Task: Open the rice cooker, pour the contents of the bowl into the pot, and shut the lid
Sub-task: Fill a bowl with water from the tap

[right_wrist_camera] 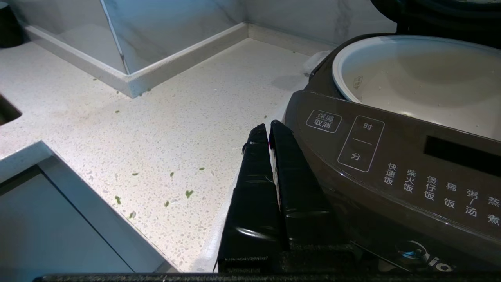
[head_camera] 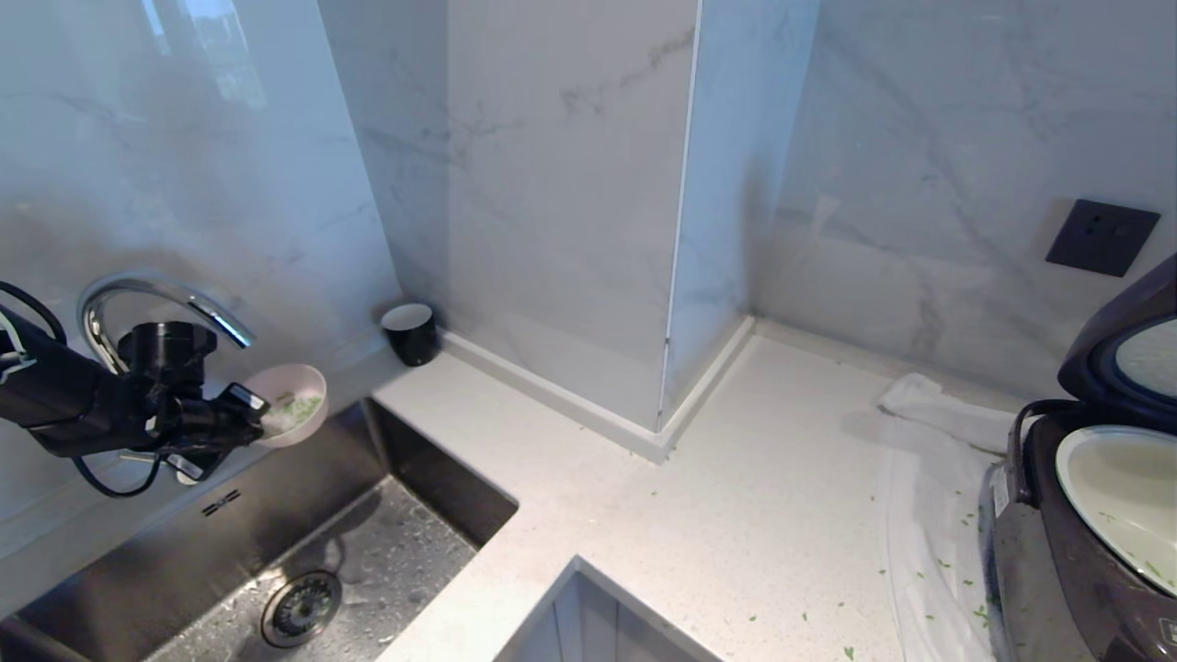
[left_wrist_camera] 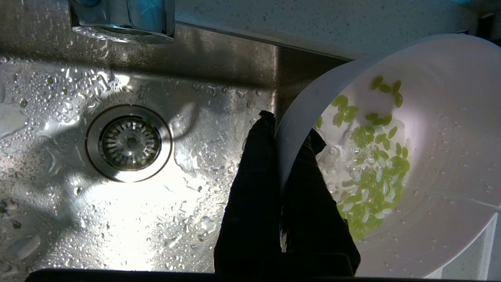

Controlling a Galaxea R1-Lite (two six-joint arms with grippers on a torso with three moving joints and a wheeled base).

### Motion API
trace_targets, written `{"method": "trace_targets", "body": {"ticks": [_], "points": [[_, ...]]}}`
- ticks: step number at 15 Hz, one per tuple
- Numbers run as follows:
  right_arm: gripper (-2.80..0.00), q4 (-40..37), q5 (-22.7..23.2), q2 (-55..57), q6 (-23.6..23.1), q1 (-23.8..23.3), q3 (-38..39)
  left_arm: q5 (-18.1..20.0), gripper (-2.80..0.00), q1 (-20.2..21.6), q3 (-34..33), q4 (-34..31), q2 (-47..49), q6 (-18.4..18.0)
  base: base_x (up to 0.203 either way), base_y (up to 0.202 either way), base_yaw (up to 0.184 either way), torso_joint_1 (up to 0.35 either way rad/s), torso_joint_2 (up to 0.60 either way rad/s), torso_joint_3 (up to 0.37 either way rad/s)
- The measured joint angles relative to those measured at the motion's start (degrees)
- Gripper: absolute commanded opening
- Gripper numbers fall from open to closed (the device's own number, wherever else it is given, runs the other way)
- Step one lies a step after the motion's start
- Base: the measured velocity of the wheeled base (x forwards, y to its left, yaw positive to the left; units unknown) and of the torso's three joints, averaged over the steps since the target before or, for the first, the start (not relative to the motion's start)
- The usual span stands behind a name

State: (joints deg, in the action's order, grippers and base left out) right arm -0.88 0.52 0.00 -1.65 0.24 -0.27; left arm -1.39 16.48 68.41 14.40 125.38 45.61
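My left gripper is shut on the rim of the small pale pink bowl and holds it over the back of the sink, under the faucet. In the left wrist view one finger is outside the bowl and the other is inside. The gripper pinches the wall, and the green contents lie wet in the bowl's bottom. At the far right the rice cooker stands with its lid up and the cream pot showing. My right gripper is shut and empty beside the cooker's front panel, below the pot.
A wet steel sink with a drain lies under the chrome faucet. A black cup stands by the wall corner. A white cloth lies beside the cooker. Green bits dot the counter. A wall socket sits above the cooker.
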Motion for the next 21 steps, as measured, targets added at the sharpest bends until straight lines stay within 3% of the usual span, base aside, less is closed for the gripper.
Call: {"method": "trace_targets", "body": {"ticks": [6, 11, 18, 21], "points": [[-2.8, 0.0, 0.0, 0.0, 0.0, 0.0, 0.0, -0.2, -2.8, 0.0, -1.4, -0.6, -0.5, -0.4, 0.0, 0.0, 0.0, 0.0, 0.0, 0.0], [-2.8, 0.0, 0.0, 0.0, 0.0, 0.0, 0.0, -0.5, -2.8, -0.2, -2.5, -6.5, -2.5, -0.7, 0.0, 0.0, 0.0, 0.0, 0.0, 0.0], [-2.8, 0.0, 0.0, 0.0, 0.0, 0.0, 0.0, -0.8, -2.8, 0.0, 9.5, -23.0, -2.2, -1.5, 0.0, 0.0, 0.0, 0.0, 0.0, 0.0], [-2.8, 0.0, 0.1, 0.0, 0.0, 0.0, 0.0, -1.0, -2.8, -1.0, 9.8, -24.0, -1.9, -1.3, 0.0, 0.0, 0.0, 0.0, 0.0, 0.0]]}}
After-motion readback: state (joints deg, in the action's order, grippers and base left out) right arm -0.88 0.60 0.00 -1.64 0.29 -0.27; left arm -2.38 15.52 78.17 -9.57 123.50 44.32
